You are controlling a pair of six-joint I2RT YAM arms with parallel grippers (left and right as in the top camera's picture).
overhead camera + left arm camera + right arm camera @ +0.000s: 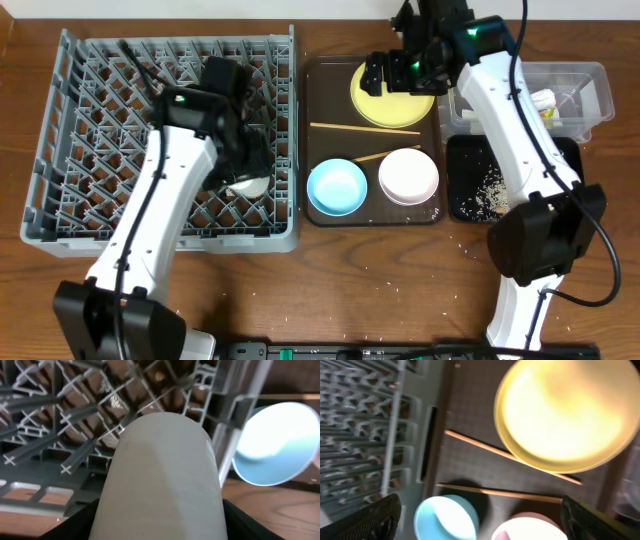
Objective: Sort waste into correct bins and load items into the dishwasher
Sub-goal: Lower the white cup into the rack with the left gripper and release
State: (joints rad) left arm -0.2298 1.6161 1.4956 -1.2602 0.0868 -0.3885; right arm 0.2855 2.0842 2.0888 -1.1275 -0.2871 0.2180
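- Small white cup (160,475) is the one in play. It's just above the grey dish rack (90,130), over the rack's lower right part, close to its right wall.
- Left claw (246,170) is pinching that small white cup. In the left wrist view the cup fills the middle of the frame, with a black finger (80,527) hugging it at each bottom corner.
- Right claw (400,74) hangs over the upper edge of the yellow plate (390,105), top middle of the overhead shot. Its fingers (365,520) are spread wide, one in each bottom corner of the right wrist view.
- That plate sits at the top of the brown serving tray (320,100), just right of the rack.
- Two chopsticks (365,128) lie below the plate, one running right along its lower edge.
- Light blue bowl (337,187) is at the tray's lower left and the white bowl (408,176) at its lower right, side by side.
- Clear tub (598,80) is in the upper right, with a crumpled pale and yellow thing in it that looks like the snack wrapper (545,100). Any print on it is too small to read.
- Black tray (462,160) sits just below the tub with white crumbs (490,190) scattered in it, and a few more specks are on the wooden table (380,270) nearby.
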